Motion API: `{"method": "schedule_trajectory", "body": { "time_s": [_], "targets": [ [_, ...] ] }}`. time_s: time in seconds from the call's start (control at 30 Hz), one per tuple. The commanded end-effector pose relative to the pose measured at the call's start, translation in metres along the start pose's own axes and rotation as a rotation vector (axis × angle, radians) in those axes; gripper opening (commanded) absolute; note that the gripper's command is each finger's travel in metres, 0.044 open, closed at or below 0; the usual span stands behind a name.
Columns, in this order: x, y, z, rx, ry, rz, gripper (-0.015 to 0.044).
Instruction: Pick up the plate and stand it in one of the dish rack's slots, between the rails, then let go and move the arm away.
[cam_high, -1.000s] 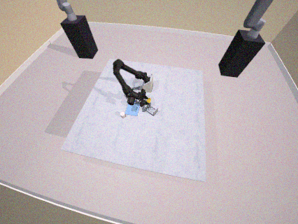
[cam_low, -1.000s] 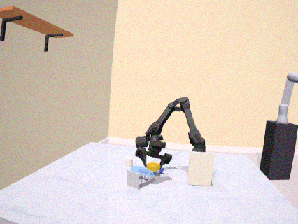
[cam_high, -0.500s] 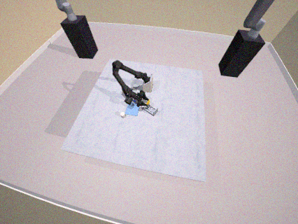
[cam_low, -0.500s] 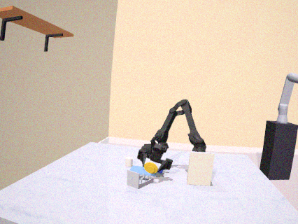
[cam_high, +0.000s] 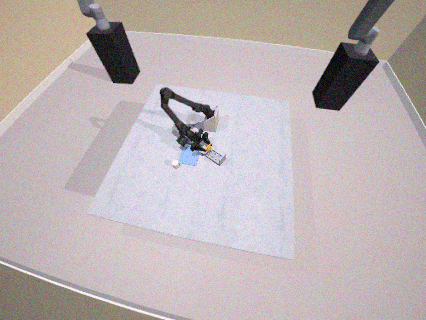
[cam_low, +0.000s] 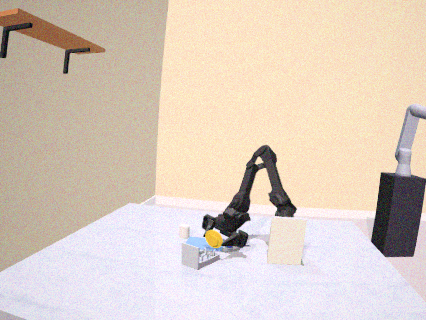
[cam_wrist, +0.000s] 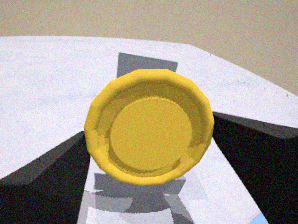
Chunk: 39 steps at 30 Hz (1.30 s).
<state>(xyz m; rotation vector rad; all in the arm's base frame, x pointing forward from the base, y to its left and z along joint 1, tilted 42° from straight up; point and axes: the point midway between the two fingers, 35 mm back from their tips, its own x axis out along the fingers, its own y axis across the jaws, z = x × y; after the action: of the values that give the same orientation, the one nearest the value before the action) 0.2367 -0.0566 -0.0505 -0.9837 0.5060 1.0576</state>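
The yellow plate (cam_high: 209, 147) (cam_low: 214, 239) (cam_wrist: 150, 134) stands steeply on edge, its round face showing in the exterior view and the wrist view. My gripper (cam_wrist: 149, 128) is shut on it, one black finger at each side of the rim; in the top view the arm is low and reaches forward. The grey dish rack (cam_high: 216, 157) (cam_low: 191, 255) lies on the mat, just beyond the plate as seen from the arm. Its end wall (cam_wrist: 147, 61) shows above the plate in the wrist view. The plate hides much of the rack there, so I cannot tell whether its rim touches the slots.
A blue cloth (cam_high: 189, 156) (cam_low: 196, 242) lies beside the rack, with a small white cup (cam_high: 175, 164) (cam_low: 184, 231) near it. A cream upright board (cam_high: 213, 123) (cam_low: 286, 241) stands near the arm's base. A blue thing (cam_low: 228, 247) shows partly under the arm.
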Motion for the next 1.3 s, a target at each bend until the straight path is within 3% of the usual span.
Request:
{"method": "schedule_trajectory", "body": {
  "time_s": [0.0,1.27],
  "targets": [
    [-0.003,0.001,0.001,0.01,-0.025,-0.056,0.0],
    [0.032,-0.006,0.007,-0.012,-0.01,-0.068,0.0]
  ]
}}
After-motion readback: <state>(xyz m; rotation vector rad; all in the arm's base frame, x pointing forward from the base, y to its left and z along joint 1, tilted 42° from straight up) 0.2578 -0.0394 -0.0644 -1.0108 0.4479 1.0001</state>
